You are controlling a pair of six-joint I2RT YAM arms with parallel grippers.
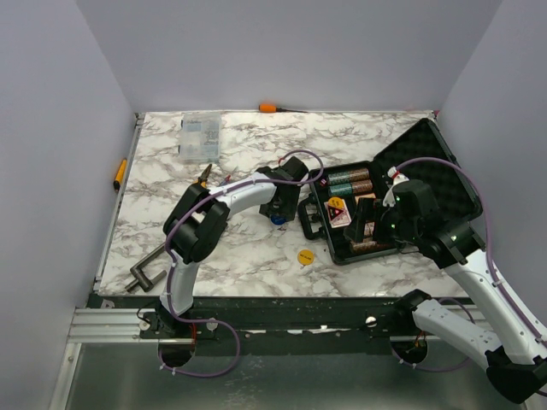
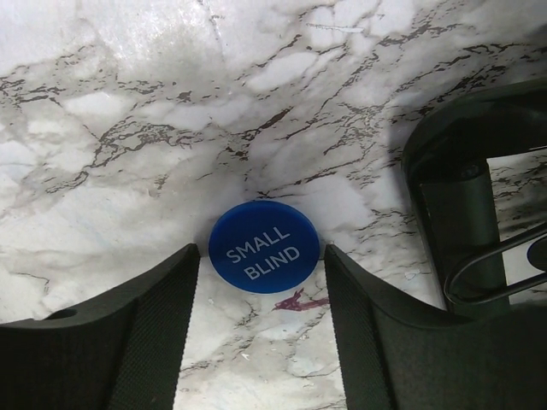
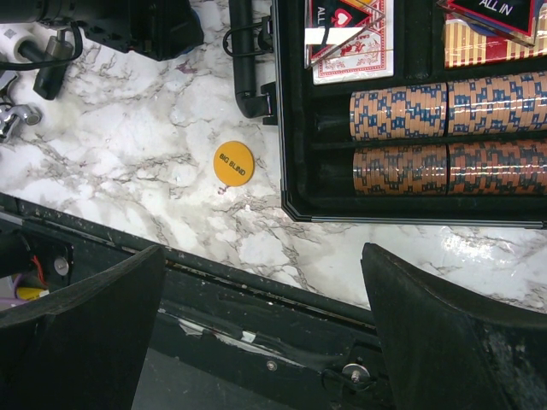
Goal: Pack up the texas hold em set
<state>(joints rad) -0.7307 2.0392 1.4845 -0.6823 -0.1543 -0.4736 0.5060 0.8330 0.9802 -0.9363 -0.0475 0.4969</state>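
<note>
The black case [image 1: 318,224] lies open at the right of the table with its foam lid [image 1: 432,166] raised. It holds brown and teal chip stacks [image 1: 350,181] and card decks [image 1: 338,209]. The right wrist view shows the chips [image 3: 444,137], two decks [image 3: 350,43] and the case handle [image 3: 244,60]. A blue "SMALL BLIND" disc [image 2: 264,246] lies on the marble between the tips of my open left gripper [image 2: 261,278], left of the handle [image 2: 461,231]. A yellow "BIG BLIND" disc [image 1: 305,255] lies left of the case. My right gripper [image 3: 261,256] is open and empty above the case's near edge. Red dice show in the case's back-left corner.
A clear plastic parts box [image 1: 198,137] stands at the back left. An orange-handled tool [image 1: 278,108] lies against the back wall. A yellow-handled tool [image 1: 120,173] sits at the left edge. A metal clamp [image 1: 145,273] is at the near left. A black rail [image 1: 282,307] borders the front.
</note>
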